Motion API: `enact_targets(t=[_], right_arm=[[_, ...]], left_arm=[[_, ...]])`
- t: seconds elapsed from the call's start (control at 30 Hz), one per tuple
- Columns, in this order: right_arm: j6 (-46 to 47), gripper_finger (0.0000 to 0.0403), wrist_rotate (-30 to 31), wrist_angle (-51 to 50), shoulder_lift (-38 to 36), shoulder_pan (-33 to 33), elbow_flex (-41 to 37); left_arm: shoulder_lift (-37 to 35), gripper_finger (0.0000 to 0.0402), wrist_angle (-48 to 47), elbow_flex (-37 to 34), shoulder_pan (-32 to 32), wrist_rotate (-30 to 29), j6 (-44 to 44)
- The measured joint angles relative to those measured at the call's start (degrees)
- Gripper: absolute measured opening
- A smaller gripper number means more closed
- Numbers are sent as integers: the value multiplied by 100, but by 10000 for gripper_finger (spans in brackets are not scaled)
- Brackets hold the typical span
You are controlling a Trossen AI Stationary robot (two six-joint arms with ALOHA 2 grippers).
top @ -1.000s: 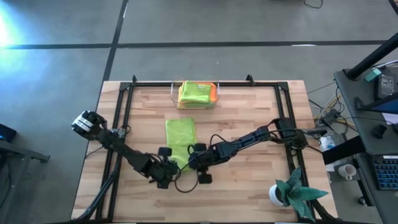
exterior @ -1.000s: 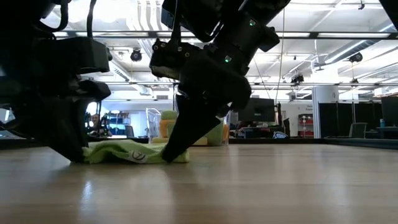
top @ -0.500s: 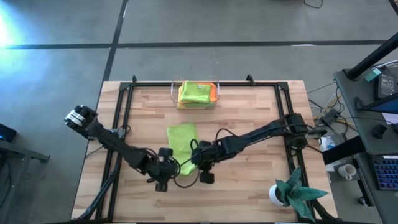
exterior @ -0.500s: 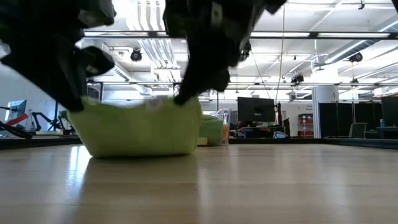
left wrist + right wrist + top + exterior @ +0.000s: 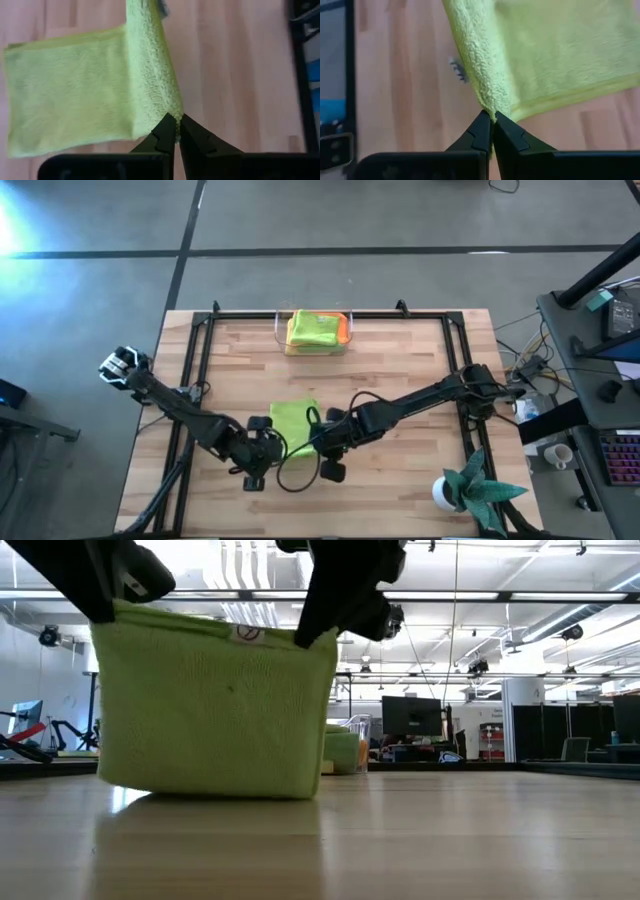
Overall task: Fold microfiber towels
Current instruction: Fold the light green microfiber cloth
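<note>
The biggest risk is uneven carrying: if one arm travels faster or lower, the lime green towel [image 5: 215, 705] skews and the fold lands crooked. A smaller risk is a pinched corner slipping free, since each grip takes only a sliver of cloth. The towel hangs over the table [image 5: 400, 370] near its front middle, its lower part resting on the wood. The left gripper [image 5: 178, 131] and right gripper [image 5: 492, 125] are each clamped tight on an upper corner.

Overhead, table-level, two close wrist views
</note>
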Motion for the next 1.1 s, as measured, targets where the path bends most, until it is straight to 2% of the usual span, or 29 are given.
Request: enact_targets(t=[0.23, 0.37, 0.47, 0.7, 0.83, 1.1], right_arm=[[-42, 9, 548, 42, 32, -233, 23], [-416, 9, 1046, 266, 35, -473, -73], [-664, 9, 1097, 487, 39, -668, -130], [-817, 9, 1099, 802, 332, -1022, -271], [-820, 9, 1091, 808, 503, -1076, -268], [-824, 9, 1273, 770, 584, -1250, -264]], left_arm=[[0, 1, -631, -103, 163, -696, -180], [0, 1, -1225, -119, 372, -1067, -372], [0, 1, -1450, -135, 550, -1240, -333], [17, 1, -1313, -645, 987, -1377, -211], [17, 1, -820, -1024, 1221, -1390, -208], [26, 1, -400, -1312, 1482, -1583, -171]])
